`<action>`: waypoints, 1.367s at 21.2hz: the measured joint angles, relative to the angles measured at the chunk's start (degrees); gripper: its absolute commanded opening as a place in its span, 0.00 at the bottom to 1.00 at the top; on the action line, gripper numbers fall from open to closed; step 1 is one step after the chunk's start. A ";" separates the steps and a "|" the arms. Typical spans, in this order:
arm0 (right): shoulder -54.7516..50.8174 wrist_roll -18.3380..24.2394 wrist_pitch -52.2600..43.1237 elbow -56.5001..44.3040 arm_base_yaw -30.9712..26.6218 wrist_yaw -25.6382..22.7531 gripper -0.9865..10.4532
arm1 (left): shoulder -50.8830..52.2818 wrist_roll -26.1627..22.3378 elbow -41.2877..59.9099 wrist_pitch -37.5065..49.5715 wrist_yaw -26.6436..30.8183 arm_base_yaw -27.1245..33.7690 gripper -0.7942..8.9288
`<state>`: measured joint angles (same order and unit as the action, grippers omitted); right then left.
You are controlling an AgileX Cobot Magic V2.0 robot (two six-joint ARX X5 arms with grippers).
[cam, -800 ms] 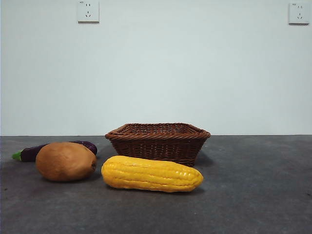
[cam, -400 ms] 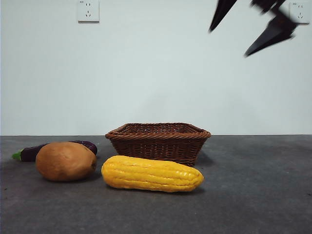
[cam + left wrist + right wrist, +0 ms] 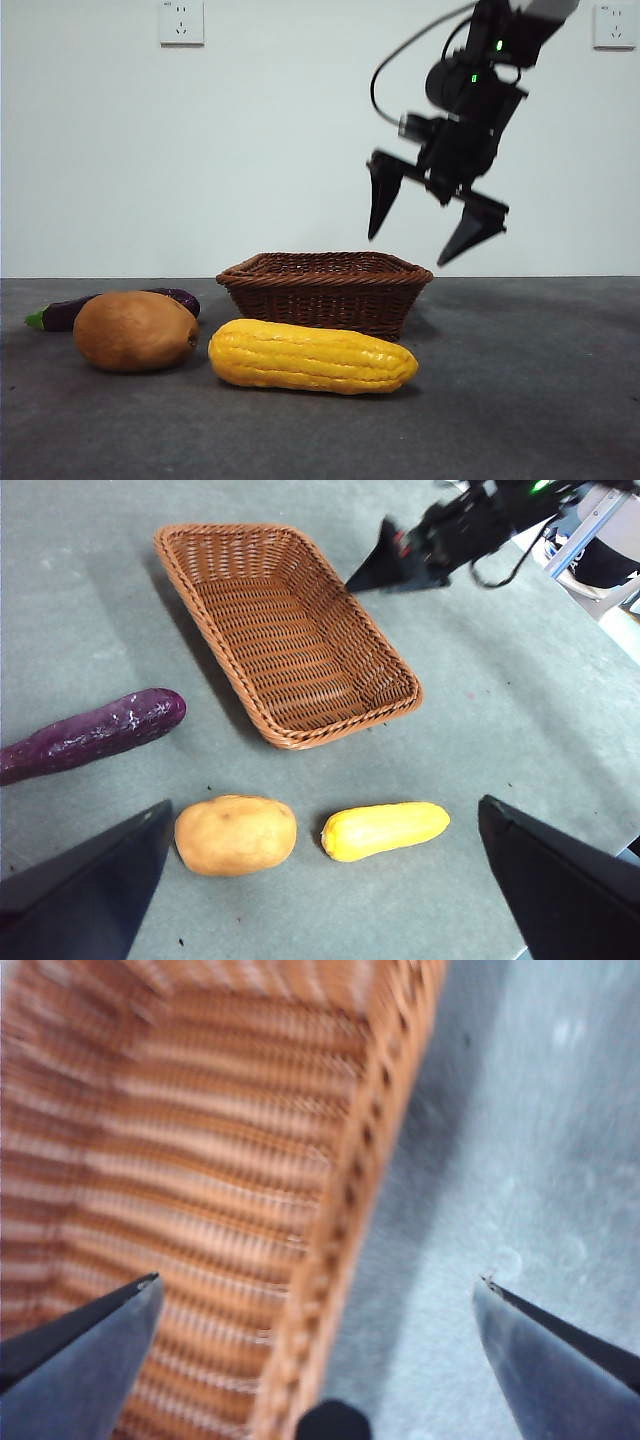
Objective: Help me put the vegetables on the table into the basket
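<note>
Lying nearest the front camera, the corn cob (image 3: 312, 357) stretched sideways across the table (image 3: 530, 400), its long axis running roughly parallel to the near wall of the basket (image 3: 325, 292) just behind it. Beside it sat the potato (image 3: 135, 331), close but apart from the corn, and behind the potato the eggplant (image 3: 70, 311) lay with its green stem pointing away from the basket. All three vegetables rested on the table; the left wrist view showed the basket (image 3: 290, 630) empty.

Further back and higher, the right gripper (image 3: 432, 222) hung in the air over the basket's right-side rim, jaws spread wide and gripping nothing, touching nothing. Its own wrist view looked straight down on that rim (image 3: 350, 1220), with woven interior on one side and bare table (image 3: 530, 1140) on the other, and no vegetable in sight. So the corn lay toward the camera and downward from this claw, with the basket between them; a grasp would probably call for the jaws to straddle the cob across its width.

The left gripper (image 3: 320, 880) was held high, also spread wide and empty, with the potato (image 3: 236, 834) and corn (image 3: 385, 830) framed between its jaws, so it seemed at least as well aimed at the vegetables.
</note>
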<state>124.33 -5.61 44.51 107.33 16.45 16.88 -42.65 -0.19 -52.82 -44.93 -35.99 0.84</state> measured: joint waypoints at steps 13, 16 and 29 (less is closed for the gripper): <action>4.13 -0.04 -4.55 0.13 1.86 -3.74 0.08 | -2.56 0.00 0.00 0.26 0.07 -0.04 0.76; 4.13 -2.27 -5.51 0.28 1.88 -3.41 0.08 | -2.58 0.02 0.00 0.26 0.07 -0.04 0.76; -21.97 -0.28 10.27 6.67 0.13 -4.48 0.08 | -9.53 -16.61 -0.02 4.35 -0.02 -13.22 0.76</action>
<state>102.37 -5.89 54.78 113.99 16.58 12.40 -52.18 -16.80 -52.84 -40.58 -36.01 -12.38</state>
